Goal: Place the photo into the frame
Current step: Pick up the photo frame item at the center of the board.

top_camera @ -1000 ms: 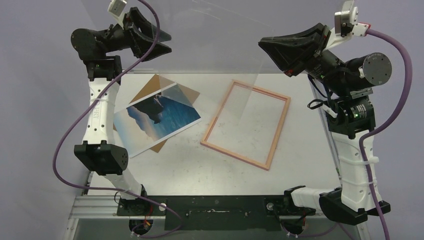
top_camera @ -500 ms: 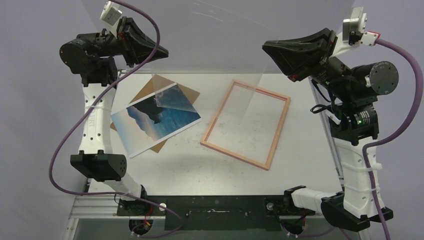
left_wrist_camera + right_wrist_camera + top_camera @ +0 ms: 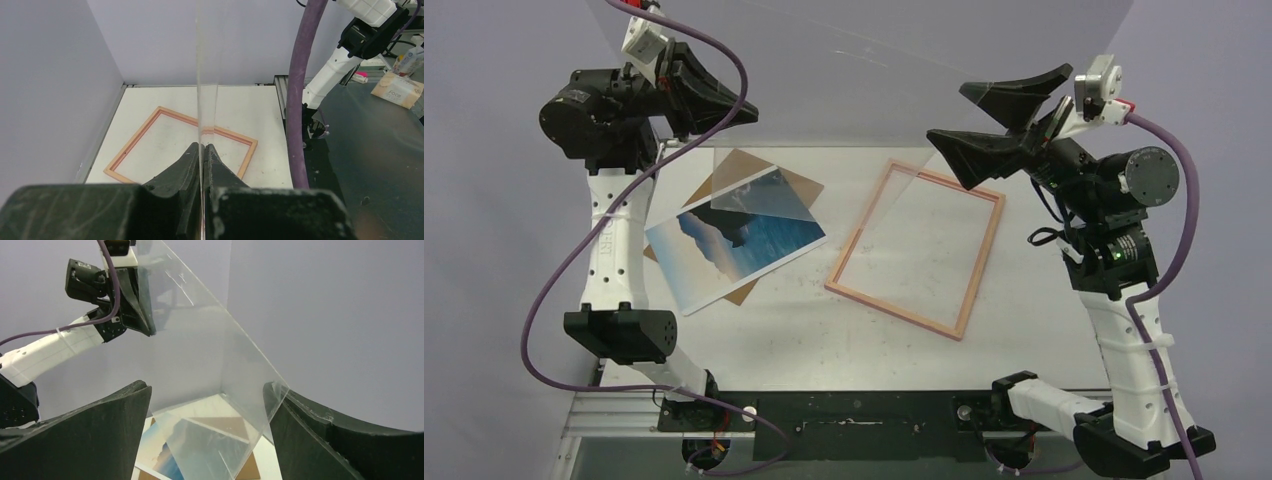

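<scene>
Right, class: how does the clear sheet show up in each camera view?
Top external: the clear sheet is a faint pale haze veiling a corner of the photo. Left wrist: edge-on, a thin bright sliver rising from the left claw. Right wrist: scratches and its edges give it away.

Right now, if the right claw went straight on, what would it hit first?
Probably the clear sheet that the left gripper holds up; its edge sits between the open fingers of the right gripper.

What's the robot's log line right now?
left gripper: shut on clear pane, lifted | right gripper: open | photo: on backing panel | frame: empty
</scene>
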Available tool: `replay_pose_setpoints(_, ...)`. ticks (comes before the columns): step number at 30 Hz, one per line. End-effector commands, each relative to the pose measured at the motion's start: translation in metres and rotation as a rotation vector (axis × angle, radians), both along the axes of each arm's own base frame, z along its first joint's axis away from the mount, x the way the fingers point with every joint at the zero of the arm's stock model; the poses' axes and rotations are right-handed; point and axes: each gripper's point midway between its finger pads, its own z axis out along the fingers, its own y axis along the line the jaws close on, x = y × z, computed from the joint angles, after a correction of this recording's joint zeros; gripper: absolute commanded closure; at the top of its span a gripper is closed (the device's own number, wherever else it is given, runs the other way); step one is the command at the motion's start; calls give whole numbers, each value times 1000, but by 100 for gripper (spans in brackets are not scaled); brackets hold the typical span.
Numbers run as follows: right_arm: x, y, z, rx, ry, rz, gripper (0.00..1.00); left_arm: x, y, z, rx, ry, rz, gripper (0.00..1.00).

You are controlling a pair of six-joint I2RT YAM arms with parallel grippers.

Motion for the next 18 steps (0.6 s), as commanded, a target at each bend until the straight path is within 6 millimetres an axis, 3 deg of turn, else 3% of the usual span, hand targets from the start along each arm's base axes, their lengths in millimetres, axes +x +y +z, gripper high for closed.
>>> replay_pose_setpoints(1, 3, 4, 0, -9, -50, 10, 14, -22, -2, 33, -63, -162, 21, 100)
replay_pose_setpoints(8, 28, 16, -29, 3, 37, 65, 14, -16, -2, 51, -142, -188, 52, 100)
replay_pose_setpoints(18, 28, 23, -39, 96, 56, 166, 21, 7, 4, 74, -281, -120, 138, 100)
